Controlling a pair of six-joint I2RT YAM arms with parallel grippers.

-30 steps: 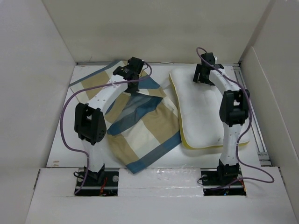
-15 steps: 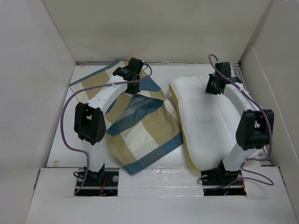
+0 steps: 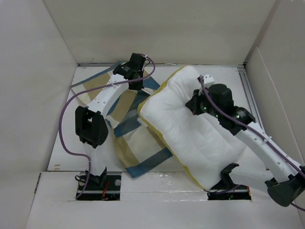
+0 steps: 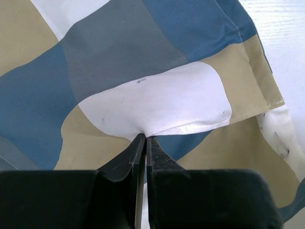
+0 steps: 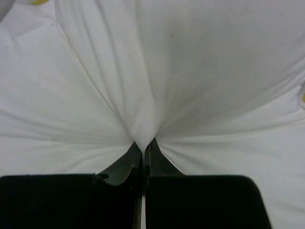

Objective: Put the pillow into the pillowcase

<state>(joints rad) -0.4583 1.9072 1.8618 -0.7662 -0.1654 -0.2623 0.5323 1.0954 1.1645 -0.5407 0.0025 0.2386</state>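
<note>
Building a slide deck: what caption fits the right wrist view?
The right fingers shut on a pinched fold of the white pillow, fabric creasing toward them.

Bright, even light, soft shadows, pillow (image 5: 190,71) nearly washed out

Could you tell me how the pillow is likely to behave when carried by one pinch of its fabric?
Probably floppy: the pillow puckers into deep folds where the right gripper pinches it. Likely light for its bulk, being plump and quilted. Its free edge may sag and drag across the pillowcase it overlaps.
</note>
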